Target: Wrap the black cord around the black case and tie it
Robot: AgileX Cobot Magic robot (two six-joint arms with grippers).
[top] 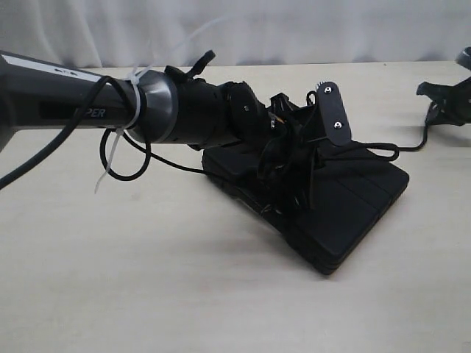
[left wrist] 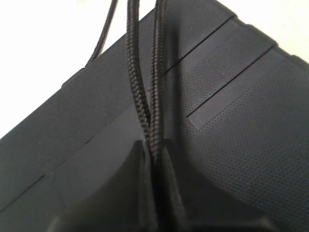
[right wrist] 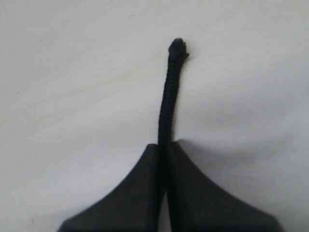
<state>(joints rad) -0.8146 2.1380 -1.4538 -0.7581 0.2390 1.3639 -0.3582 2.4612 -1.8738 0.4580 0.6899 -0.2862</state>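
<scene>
Tabletop (top: pixel 147 279) of pale beige is seen beneath everything, and a whitish curtain (top: pixel 294 29) is hung behind it. One black case (top: pixel 353 206) is laid flat on this surface, right of the middle in the exterior view. One black cord (top: pixel 401 150) is counted, stretched from the case toward the right edge. Two arms are counted. Two strands of the cord are pinched side by side between the closed fingers of the left gripper (left wrist: pixel 153 152), just above the case's textured face. A single strand is pinched by the right gripper (right wrist: pixel 164 150) over bare table, well apart from the case, and its frayed end (right wrist: pixel 177 47) is seen beyond the fingertips.
</scene>
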